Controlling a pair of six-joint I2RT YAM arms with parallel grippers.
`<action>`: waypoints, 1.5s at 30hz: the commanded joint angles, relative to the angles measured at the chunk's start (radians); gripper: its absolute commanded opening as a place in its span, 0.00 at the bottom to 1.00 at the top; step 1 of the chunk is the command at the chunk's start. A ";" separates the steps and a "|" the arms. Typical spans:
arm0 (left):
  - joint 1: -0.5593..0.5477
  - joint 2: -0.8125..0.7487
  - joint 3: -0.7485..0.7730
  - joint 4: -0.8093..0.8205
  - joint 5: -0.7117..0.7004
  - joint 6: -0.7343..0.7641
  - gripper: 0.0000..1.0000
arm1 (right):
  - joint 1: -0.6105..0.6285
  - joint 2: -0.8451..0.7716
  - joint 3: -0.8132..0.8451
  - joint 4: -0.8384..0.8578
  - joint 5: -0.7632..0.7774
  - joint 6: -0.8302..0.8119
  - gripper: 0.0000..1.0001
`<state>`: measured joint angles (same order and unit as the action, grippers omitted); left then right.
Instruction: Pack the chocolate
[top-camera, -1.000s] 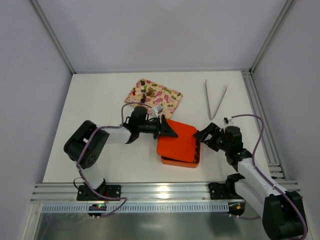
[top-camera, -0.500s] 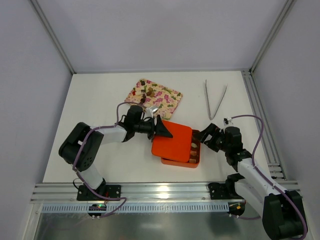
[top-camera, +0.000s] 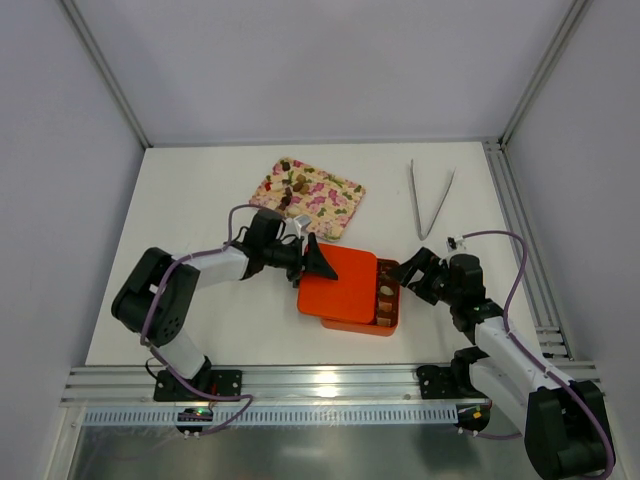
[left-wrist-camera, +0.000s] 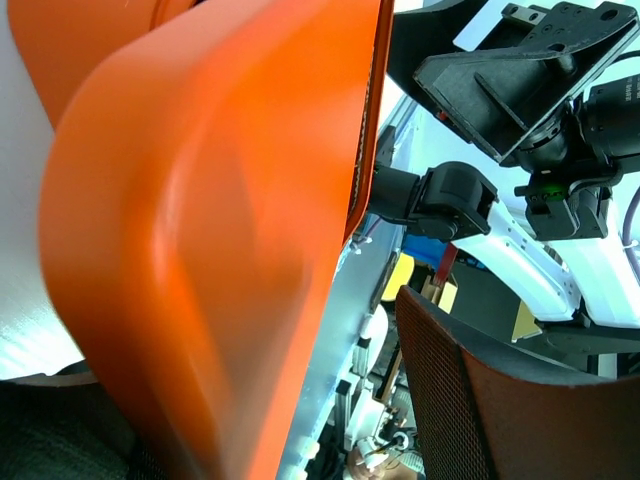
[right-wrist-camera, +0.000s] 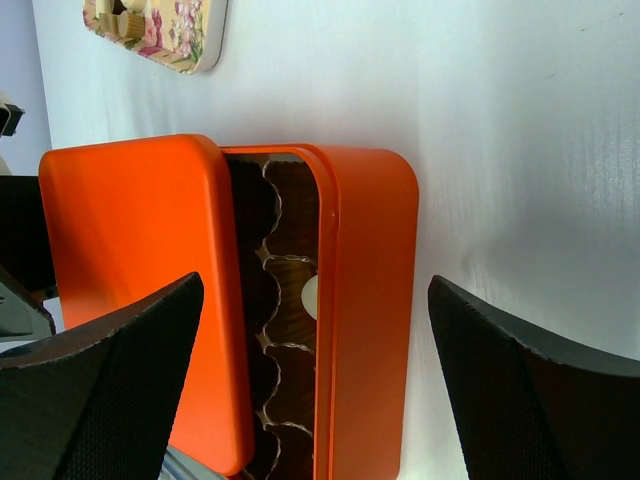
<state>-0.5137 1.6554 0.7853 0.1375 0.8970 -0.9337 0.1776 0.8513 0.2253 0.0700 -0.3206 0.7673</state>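
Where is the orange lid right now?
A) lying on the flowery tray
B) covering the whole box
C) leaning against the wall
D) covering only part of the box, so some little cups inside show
D: the lid, being let go by the left claw, sits off to one side over the box, so a strip of little cups shows uncovered.

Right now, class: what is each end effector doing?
Left end effector: opening, letting go of the lid.
Right end effector: open, holding nothing.
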 joint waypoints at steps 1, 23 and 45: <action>0.010 -0.016 0.031 -0.081 -0.009 0.047 0.66 | 0.007 0.003 -0.006 0.057 0.015 -0.002 0.93; 0.063 -0.078 0.060 -0.217 0.028 0.113 0.69 | 0.006 0.006 -0.015 0.073 0.012 -0.003 0.93; 0.081 0.030 0.150 -0.406 -0.026 0.243 0.69 | 0.006 0.022 0.009 0.060 0.000 -0.017 0.93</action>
<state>-0.4377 1.6604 0.8906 -0.2169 0.8726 -0.7246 0.1776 0.8696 0.2165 0.0975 -0.3218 0.7662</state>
